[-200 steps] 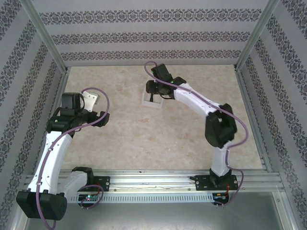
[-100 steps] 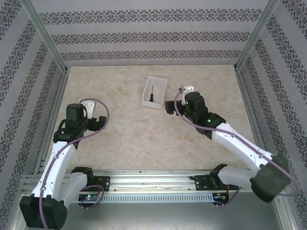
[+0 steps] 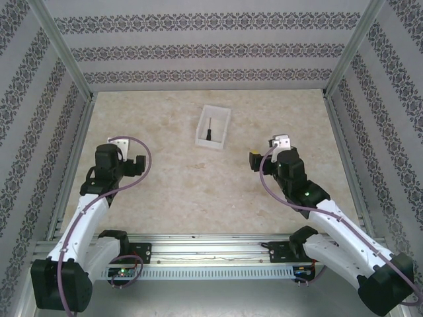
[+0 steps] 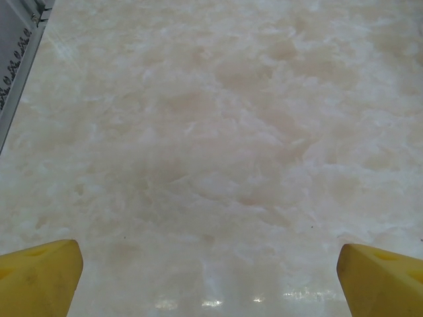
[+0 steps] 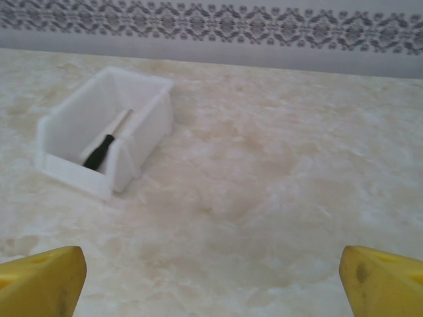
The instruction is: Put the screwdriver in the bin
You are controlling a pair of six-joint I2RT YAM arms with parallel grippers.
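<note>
I'd call this done: the screwdriver [image 5: 102, 149] lies inside the bin [image 5: 142, 142], toward the table's [image 3: 198, 191] far edge (handle nearest me). The right fingers [image 5: 41, 272] and left fingers [image 4: 38, 276] are spread wide, empty. Nothing is left but parking.

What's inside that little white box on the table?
The screwdriver lies alone inside the bin, black handle at the near end. In the right wrist view, the bin's front wall hides part of its floor.
</note>
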